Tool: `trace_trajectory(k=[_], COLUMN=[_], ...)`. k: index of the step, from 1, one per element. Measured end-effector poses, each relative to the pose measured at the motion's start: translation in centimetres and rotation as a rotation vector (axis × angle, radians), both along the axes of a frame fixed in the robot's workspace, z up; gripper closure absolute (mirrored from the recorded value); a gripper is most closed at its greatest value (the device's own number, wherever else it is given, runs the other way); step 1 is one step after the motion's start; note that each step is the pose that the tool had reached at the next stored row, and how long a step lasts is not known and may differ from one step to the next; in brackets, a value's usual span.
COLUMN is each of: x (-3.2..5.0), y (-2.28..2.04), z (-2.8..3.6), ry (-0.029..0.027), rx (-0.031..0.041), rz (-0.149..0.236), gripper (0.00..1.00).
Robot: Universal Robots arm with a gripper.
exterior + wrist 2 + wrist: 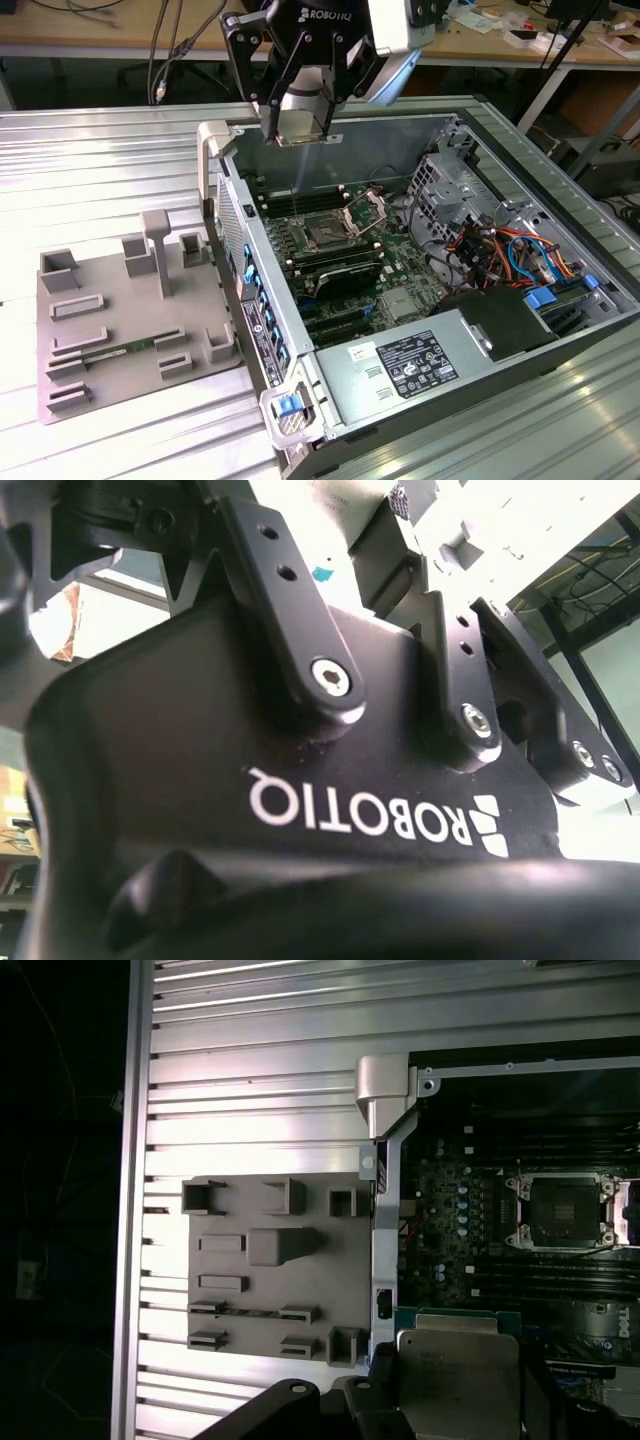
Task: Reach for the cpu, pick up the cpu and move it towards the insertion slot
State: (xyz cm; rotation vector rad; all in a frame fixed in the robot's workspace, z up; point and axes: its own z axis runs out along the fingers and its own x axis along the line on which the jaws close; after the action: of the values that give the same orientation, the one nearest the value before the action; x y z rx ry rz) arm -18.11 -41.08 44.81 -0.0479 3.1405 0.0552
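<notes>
The gripper point(303, 135) hangs high over the open computer case point(560, 330), clamped tight on the silver chip point(303, 118). In the exterior view the socket point(325, 232) sits on the green board point(400, 250) at about 6 o'clock from the chip, well apart from it.

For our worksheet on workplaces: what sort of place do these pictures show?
Probably a robotics lab or workshop: the tool holds the cpu above an open computer case on a ribbed metal table, with cluttered desks and cables behind.
</notes>
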Motion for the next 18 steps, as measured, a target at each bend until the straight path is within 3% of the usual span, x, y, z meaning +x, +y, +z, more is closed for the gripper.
trace_trajectory(k=[10,11,13,18], x=[0.77,0.93,2.14,2.46], y=[0.0,0.0,0.0,0.0], z=[-0.17,-0.21,-0.47,-0.55], ry=[0.0,0.0,0.0,0.0], rx=[0.0001,0.0001,0.0001,0.0], rz=[0.0,0.0,0.0,0.0], gripper=[0.45,0.45,0.45,0.45])
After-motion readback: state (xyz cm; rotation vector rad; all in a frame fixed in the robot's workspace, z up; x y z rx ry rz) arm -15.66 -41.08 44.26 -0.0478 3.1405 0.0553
